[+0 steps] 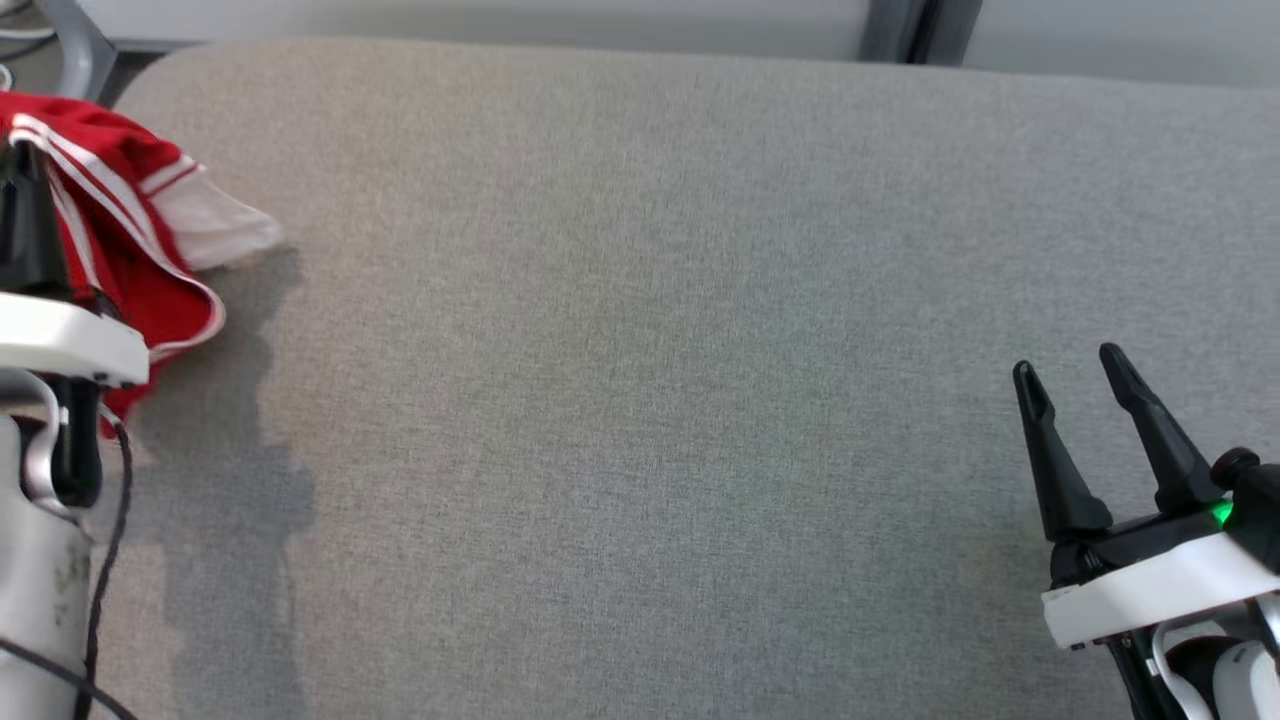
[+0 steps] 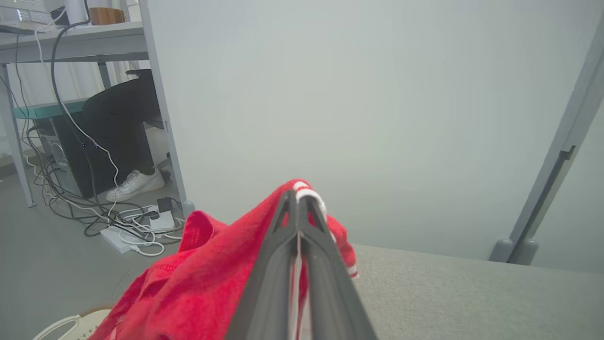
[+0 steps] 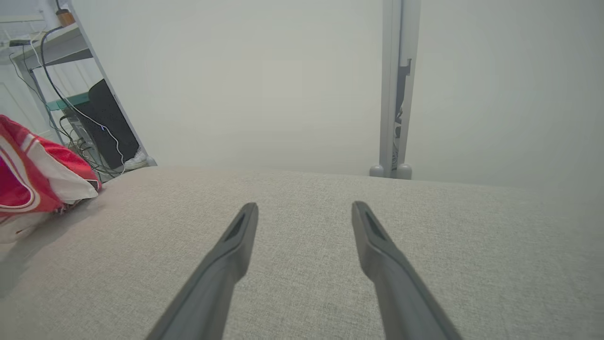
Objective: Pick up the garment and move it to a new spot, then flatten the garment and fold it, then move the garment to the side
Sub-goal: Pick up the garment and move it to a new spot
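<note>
Two dark fingers of the left gripper are pressed tight together, with a fold of the garment pinched between them. A white-striped hem sits right at the fingertips, and the red cloth drapes down on both sides of the fingers. In the head view this gripper is at the far left edge, partly hidden by its own white wrist, and the garment bunches around it. The cloth is red with white stripes, and a white flap sticks out to the right. It sits at the far left corner of the grey cushion and casts a shadow toward the near side. Whether its lower folds rest on the cushion is hard to tell.

Well apart from it, at the lower right, the right gripper has its fingers spread wide and holds nothing. Its own camera shows the gripper above bare grey fabric, with the garment off to the left.

Beyond the cushion stands a pale wall panel with a grey post. Past the panel's left edge are a desk, a tangle of cables, and a person's leg in a white shoe.
</note>
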Controlling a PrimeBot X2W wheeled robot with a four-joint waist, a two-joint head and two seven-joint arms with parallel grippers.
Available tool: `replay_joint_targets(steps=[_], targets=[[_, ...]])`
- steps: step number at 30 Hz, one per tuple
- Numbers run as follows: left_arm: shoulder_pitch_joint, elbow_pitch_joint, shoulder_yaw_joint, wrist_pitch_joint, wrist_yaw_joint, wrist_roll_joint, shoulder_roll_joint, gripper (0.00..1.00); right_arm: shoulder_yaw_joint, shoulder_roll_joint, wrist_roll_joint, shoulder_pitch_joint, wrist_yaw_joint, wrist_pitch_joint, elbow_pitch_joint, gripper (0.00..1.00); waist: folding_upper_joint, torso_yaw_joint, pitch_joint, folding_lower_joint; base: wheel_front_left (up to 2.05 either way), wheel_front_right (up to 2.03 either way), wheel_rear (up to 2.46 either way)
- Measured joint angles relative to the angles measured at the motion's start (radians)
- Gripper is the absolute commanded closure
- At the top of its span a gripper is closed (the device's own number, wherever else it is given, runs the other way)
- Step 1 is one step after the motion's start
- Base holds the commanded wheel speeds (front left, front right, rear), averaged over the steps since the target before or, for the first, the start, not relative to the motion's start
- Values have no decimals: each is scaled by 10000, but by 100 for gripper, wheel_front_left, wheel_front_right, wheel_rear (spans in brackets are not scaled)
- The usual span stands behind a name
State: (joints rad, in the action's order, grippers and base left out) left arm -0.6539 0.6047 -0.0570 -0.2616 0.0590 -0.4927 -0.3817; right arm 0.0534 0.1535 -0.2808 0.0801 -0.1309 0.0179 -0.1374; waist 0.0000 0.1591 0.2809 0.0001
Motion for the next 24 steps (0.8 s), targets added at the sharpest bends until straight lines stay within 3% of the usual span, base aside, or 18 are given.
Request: replay_joint_targets(steps=[5,15,24], targets=[[1053,-1198,73,0,-274,96,171,100,115,-111,-6,-146,0,33,25,0,0,-136,-531,0,0,0,0],[4017,-4491,-234,631,-1294,328,556,100,-92,-190,184,-848,0,-92,-146,0,0,-941,-1319,0,0,0,0],[5168,-6349,-802,1133,-1616,508,826,100,-295,65,376,-1104,0,-355,-543,0,0,-1791,-1398,0,0,0,0]])
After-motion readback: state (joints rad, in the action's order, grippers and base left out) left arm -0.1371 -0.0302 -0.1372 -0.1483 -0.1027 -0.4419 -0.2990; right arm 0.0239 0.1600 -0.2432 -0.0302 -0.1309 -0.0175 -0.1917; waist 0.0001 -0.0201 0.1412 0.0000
